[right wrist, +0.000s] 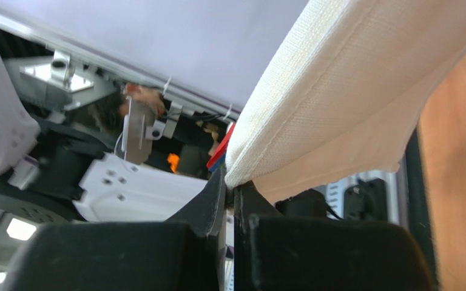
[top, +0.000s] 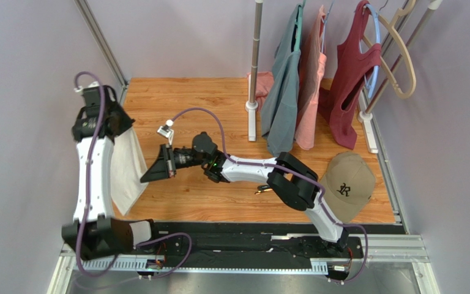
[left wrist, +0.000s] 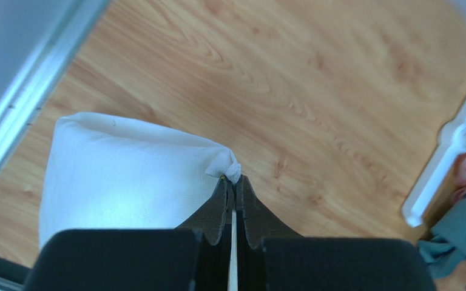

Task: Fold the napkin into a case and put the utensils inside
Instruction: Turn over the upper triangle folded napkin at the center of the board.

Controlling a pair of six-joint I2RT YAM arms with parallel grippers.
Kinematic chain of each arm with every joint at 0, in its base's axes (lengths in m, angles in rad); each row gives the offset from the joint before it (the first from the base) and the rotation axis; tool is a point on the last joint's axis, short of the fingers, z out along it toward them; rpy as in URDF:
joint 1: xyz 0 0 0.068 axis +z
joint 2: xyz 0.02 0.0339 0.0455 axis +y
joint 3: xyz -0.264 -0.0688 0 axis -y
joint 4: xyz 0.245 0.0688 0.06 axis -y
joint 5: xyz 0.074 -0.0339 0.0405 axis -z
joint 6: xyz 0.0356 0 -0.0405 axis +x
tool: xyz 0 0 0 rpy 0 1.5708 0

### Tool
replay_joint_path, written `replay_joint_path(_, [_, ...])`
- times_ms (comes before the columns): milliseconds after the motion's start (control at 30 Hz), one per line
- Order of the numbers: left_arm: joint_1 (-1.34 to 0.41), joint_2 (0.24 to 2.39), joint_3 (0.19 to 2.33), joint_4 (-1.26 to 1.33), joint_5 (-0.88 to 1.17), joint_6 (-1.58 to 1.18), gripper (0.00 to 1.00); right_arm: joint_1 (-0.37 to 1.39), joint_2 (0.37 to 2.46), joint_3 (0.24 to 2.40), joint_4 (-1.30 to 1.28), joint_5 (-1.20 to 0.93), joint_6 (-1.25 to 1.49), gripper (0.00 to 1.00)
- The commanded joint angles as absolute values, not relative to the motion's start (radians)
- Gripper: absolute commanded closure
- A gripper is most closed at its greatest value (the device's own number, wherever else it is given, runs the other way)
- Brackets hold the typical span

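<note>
The white napkin [top: 127,168] hangs lifted off the wooden table [top: 176,101] at the left, stretched between both grippers. My left gripper [top: 123,124] is shut on its far corner, and in the left wrist view that corner pokes out past the closed tips [left wrist: 233,177] while the napkin [left wrist: 126,182] sags below. Pinching the napkin's near edge, my right gripper [top: 145,178] is also shut; the cloth [right wrist: 351,91] rises from its closed tips [right wrist: 230,183]. A bit of the utensils [top: 263,191], dark and gold, shows beneath the right arm; most of them are hidden.
A tan cap [top: 347,184] lies at the right front. A clothes rack with white feet [top: 253,119] stands at the back right, hung with grey [top: 283,98], pink [top: 311,92] and maroon [top: 347,86] garments. Aluminium rails border the table.
</note>
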State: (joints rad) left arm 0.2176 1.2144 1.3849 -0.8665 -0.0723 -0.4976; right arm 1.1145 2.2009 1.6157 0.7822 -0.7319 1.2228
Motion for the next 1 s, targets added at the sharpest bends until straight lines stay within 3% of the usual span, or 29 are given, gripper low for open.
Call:
replay_joint_path(0, [0.098, 1.522, 1.322, -0.585, -0.068, -0.488, 1.00, 1.056, 2.282, 1.442, 1.159, -0.836, 1.500, 1.00])
replay_joint_path(267, [-0.067, 1.848, 1.468, -0.476, -0.055, -0.523, 1.00, 0.921, 2.272, 1.123, 1.154, -0.836, 1.379, 1.00])
replay_joint_path(600, [-0.153, 2.045, 1.620, -0.431, 0.044, -0.531, 1.00, 0.841, 2.287, 0.997, 1.191, -0.842, 1.368, 1.00])
replay_joint_path(667, [-0.166, 2.062, 1.629, -0.411, 0.081, -0.522, 1.00, 0.830, 2.266, 0.977, 1.146, -0.835, 1.309, 0.94])
replay_joint_path(700, [-0.170, 2.065, 1.635, -0.410, 0.098, -0.515, 0.99, 0.827, 2.234, 0.957, 1.067, -0.831, 1.275, 0.84])
replay_joint_path(767, [-0.190, 2.057, 1.647, -0.411, 0.106, -0.479, 0.79, 0.810, 2.195, 0.945, 0.944, -0.827, 1.162, 0.73])
replay_joint_path(833, [-0.207, 2.034, 1.651, -0.422, 0.101, -0.444, 0.60, 0.796, 2.094, 0.902, 0.759, -0.804, 1.070, 0.52])
replay_joint_path(867, [-0.209, 2.002, 1.655, -0.449, 0.103, -0.437, 0.57, 0.781, 2.048, 0.897, 0.668, -0.784, 0.998, 0.43])
replay_joint_path(900, [-0.210, 1.984, 1.655, -0.463, 0.113, -0.433, 0.46, 0.773, 2.010, 0.906, 0.420, -0.761, 0.851, 0.33])
replay_joint_path(933, [-0.210, 1.964, 1.655, -0.477, 0.127, -0.427, 0.30, 0.767, 1.949, 0.949, 0.305, -0.712, 0.774, 0.31])
replay_joint_path(967, [-0.212, 1.921, 1.654, -0.509, 0.133, -0.425, 0.26, 0.753, 1.925, 0.965, 0.219, -0.691, 0.722, 0.30])
